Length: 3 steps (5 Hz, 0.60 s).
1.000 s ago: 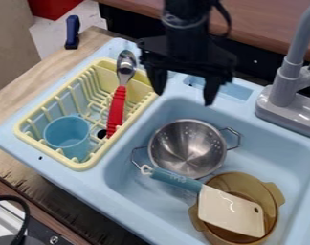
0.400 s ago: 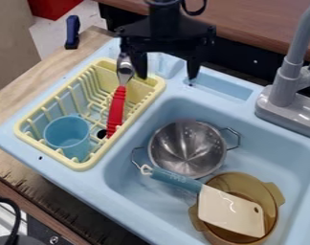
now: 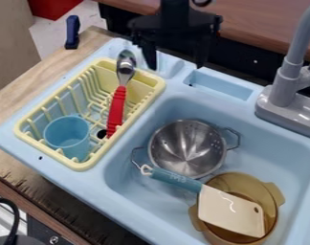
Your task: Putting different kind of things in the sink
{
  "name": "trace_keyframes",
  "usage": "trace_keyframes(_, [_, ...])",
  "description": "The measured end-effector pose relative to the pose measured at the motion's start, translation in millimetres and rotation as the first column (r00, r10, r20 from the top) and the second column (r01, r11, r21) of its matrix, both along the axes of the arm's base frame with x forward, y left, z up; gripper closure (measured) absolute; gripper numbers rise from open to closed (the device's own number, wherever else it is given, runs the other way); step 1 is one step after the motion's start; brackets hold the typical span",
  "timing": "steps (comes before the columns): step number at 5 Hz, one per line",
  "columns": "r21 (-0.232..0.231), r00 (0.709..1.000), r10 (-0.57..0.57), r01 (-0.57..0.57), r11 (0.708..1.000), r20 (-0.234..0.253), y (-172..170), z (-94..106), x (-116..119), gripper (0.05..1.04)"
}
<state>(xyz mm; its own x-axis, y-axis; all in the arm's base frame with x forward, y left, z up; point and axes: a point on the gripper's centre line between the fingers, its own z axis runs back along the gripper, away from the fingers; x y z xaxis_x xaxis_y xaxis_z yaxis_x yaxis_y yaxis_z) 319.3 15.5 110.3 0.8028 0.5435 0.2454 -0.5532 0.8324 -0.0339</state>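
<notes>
One colander [image 3: 186, 148], one cleaver [image 3: 230, 211], one pot [image 3: 232, 182], one cup [image 3: 67, 136], one spoon [image 3: 117, 107]

No readable text or numbers. Faint lettering on toy cleaver handle [image 3: 175, 178], too small to make out.

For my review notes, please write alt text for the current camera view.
A blue toy sink holds a metal colander and an amber pot with a cleaver lying across it; beside them, a yellow rack holds a blue cup and red-handled spoon. The open tool hangs above the back edge.
</notes>
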Motion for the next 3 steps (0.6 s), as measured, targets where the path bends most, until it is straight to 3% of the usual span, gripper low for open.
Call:
trace_keyframes(2, [0.014,0.992,0.12,-0.12,0.993,-0.024,32.4,4.8,20.2,0.083])
trace_keyframes(3, [0.026,0.992,0.124,-0.123,0.992,-0.022,52.7,10.4,20.5,0.083])
